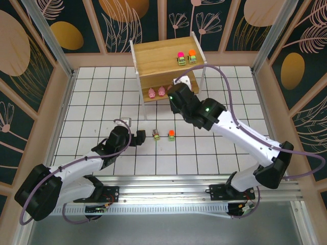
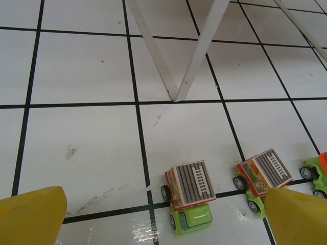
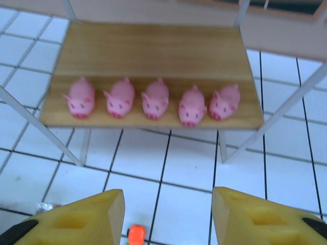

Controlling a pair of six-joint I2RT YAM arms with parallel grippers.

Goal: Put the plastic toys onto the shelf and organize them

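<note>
You are looking down on the white tiled table, with the shelf standing at its far side. Your right gripper is hovering in front of the shelf's lower board, its yellow fingers standing partly apart with nothing between them. Your left gripper is hanging low over the tiles, its jaws spread wide and empty.

Five pink pigs are sitting in a row along the lower board's front edge. A pink-topped vehicle and an orange-topped vehicle are sitting side by side on the top board. A striped-top truck is resting on the tiles ahead of the left gripper's gap. A second truck is sitting just beside that gripper's right-hand finger.
</note>
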